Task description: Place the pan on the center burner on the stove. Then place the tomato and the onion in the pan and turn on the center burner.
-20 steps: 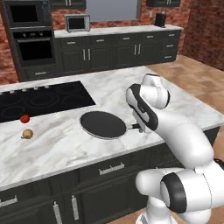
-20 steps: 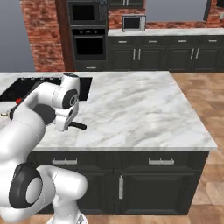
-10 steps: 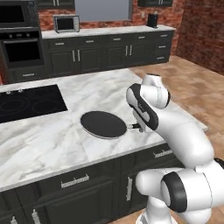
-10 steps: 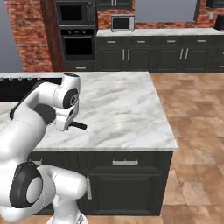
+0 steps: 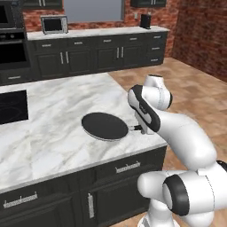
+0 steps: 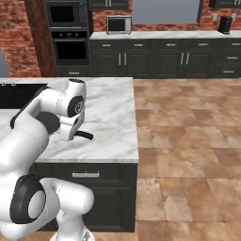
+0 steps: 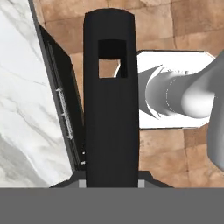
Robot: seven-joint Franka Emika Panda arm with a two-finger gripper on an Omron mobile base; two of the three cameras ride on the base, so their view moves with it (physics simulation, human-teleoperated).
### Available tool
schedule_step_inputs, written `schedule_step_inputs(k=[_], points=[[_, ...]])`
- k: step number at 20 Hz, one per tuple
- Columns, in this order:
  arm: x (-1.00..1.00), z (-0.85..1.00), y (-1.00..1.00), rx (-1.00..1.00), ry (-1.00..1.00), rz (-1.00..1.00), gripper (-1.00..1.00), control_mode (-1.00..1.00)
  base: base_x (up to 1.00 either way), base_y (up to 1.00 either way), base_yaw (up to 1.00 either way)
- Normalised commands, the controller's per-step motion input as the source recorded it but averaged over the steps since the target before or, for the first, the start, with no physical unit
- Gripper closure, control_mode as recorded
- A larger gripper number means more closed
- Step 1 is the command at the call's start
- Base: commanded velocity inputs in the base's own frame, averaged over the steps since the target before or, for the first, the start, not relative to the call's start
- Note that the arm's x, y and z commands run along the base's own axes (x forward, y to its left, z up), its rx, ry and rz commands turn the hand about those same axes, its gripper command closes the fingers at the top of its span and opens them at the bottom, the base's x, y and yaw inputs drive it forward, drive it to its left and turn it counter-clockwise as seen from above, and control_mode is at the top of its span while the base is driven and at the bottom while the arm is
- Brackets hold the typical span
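1. The pan (image 5: pixel 105 126) is held level above the near right part of the marble counter (image 5: pixel 53 119), its dark round inside facing up.
2. Its short black handle (image 5: pixel 135 129) points right, toward the arm; the right base view shows the same handle (image 6: pixel 85 135) sticking out past the arm's wrist above the counter (image 6: pixel 113 117).
3. The tool (image 5: pixel 141 129) is at the end of that handle, narrowed down and clamped on it.
4. In the hand view the handle (image 7: pixel 111 100) runs up the middle as a long black bar with a rectangular hole near its far end; the tool (image 7: pixel 111 181) grips its near end at the bottom.
5. Beside the handle in the hand view lies the counter (image 7: pixel 22 109) edge, with dark cabinet fronts (image 7: pixel 65 109) and brown floor tiles (image 7: pixel 175 22) below.
6. The stove (image 5: pixel 12 106) shows as a black glass patch at the left edge of the counter, well apart from the pan.
7. In the right base view a strip of the stove (image 6: pixel 19 94) shows behind the arm.
8. A wall oven (image 6: pixel 69 44) and a microwave (image 6: pixel 118 24) stand along the back wall.
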Motion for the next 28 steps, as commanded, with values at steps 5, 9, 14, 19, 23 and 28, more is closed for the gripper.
schedule_step_inputs(k=[5, 9, 14, 19, 23, 28], points=[[0.00, 0.00, 0.00, 0.00, 0.00, 0.00, 1.00, 1.00, 0.00, -1.00, 0.04], [0.00, 0.00, 0.00, 0.00, 0.00, 0.00, 1.00, 1.00, 0.02, -0.99, 0.05], [0.00, 0.00, 0.00, 0.00, 0.00, 0.00, 1.00, 1.00, 0.05, -0.95, 0.05], [0.00, 0.00, 0.00, 0.00, 0.00, 0.00, 1.00, 1.00, 0.10, -0.89, 0.04], [0.00, 0.00, 0.00, 0.00, 0.00, 0.00, 1.00, 1.00, 0.23, -0.77, 0.01], [0.00, 0.00, 0.00, 0.00, 0.00, 0.00, 1.00, 1.00, 0.69, -0.49, 0.01]])
